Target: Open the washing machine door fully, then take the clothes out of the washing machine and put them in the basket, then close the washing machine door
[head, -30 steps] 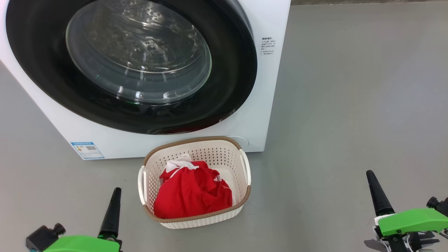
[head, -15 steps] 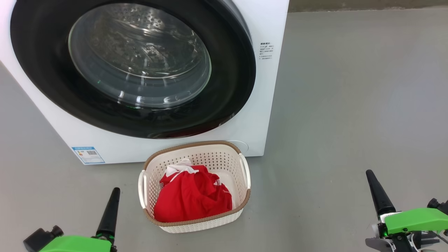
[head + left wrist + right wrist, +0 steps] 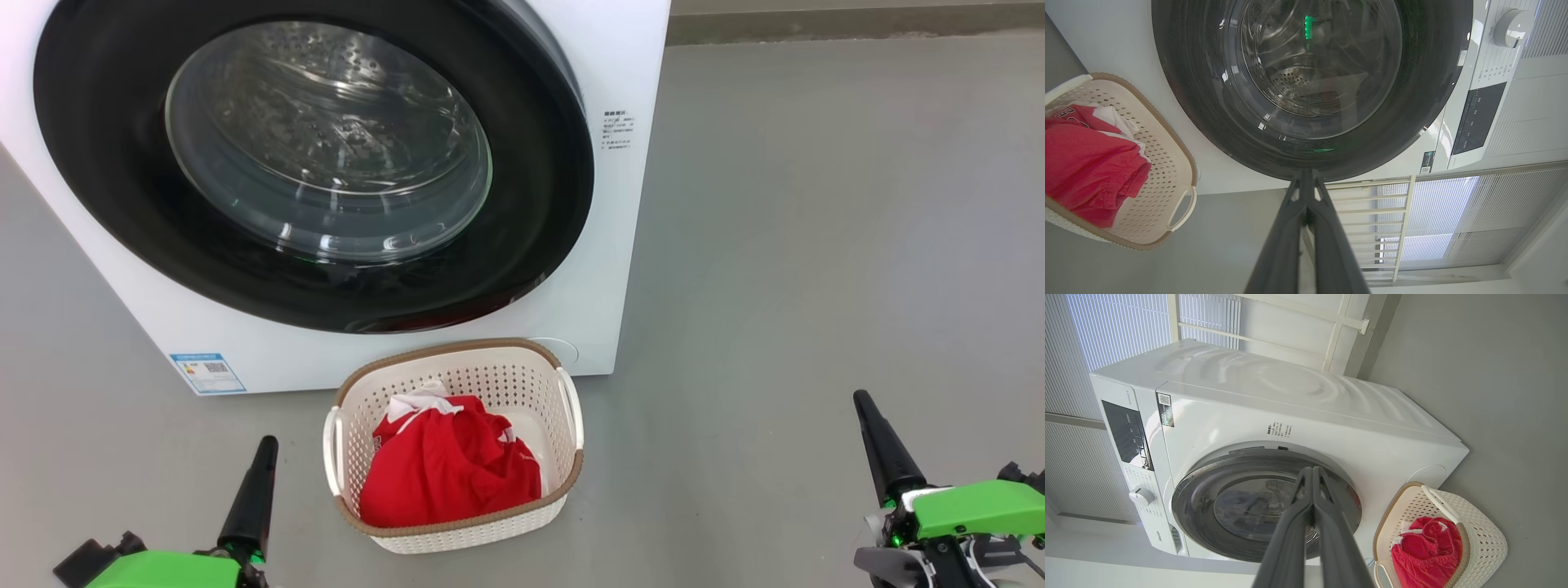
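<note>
The washing machine door [image 3: 106,188] fills the upper left of the head view and looks seated flush against the white front of the washing machine [image 3: 608,245]. In the right wrist view its black rim also lies against the panel with no gap that I can make out. The clothes [image 3: 449,474] lie heaped in the basket [image 3: 457,349], which stands on the floor [image 3: 816,245] at lower centre, just in front of the machine's bottom edge. No red shows through the glass, so the unloading seems done and what remains is to be sure of the latch. The left gripper [image 3: 266,447] sits at the lower left and the right gripper [image 3: 864,404] at the lower right. Each has its two fingers pressed together and holds nothing, and both are well apart from the door and the basket. If the door is only resting shut, a pinched-together fingertip makes a good pusher: set it on the glossy rim rather than the bulging glass, and push straight in, steadily. Which edge carries the hinge I cannot tell, so try the rim's side edge first. Bring the arm in above the basket so the handles are not knocked.
</note>
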### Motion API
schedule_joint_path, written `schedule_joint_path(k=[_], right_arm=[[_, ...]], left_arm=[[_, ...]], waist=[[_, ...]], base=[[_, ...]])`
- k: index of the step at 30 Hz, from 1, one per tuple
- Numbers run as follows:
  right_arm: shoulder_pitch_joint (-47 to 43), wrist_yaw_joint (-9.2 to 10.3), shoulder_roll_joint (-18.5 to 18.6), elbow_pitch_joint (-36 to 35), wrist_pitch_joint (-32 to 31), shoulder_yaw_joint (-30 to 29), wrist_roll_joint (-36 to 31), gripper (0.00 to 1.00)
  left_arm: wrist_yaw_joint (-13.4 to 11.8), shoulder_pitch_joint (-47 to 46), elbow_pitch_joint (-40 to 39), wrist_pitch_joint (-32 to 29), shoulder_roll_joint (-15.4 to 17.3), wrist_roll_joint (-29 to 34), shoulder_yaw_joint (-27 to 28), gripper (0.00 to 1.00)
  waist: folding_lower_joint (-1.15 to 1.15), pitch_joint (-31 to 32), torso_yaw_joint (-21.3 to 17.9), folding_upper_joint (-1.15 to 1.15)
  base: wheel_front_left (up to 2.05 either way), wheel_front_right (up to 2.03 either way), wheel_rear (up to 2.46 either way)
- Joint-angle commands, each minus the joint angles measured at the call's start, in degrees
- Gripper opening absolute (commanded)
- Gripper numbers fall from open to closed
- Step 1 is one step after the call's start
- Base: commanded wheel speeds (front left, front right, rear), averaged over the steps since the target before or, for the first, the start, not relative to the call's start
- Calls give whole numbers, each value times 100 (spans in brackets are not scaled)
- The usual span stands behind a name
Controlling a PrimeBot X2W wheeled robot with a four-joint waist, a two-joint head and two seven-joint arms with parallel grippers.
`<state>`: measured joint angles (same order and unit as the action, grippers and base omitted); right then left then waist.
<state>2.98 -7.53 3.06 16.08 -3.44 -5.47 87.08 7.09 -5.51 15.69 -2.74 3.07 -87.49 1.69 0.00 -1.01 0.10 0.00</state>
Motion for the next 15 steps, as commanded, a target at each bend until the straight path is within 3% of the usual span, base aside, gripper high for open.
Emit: schedule_joint_path(k=[1, 15], right_arm=[[284, 4, 81, -190, -57, 60, 185, 0], [308, 4, 76, -213, -200, 24, 616, 0]], left_arm=[[37, -46, -164, -57, 139, -177, 207, 0], [40, -50, -175, -202, 136, -646, 269, 0]], waist=[[0, 15, -2, 0], [0, 83, -10, 0]], base=[[0, 0, 0], [0, 0, 0]])
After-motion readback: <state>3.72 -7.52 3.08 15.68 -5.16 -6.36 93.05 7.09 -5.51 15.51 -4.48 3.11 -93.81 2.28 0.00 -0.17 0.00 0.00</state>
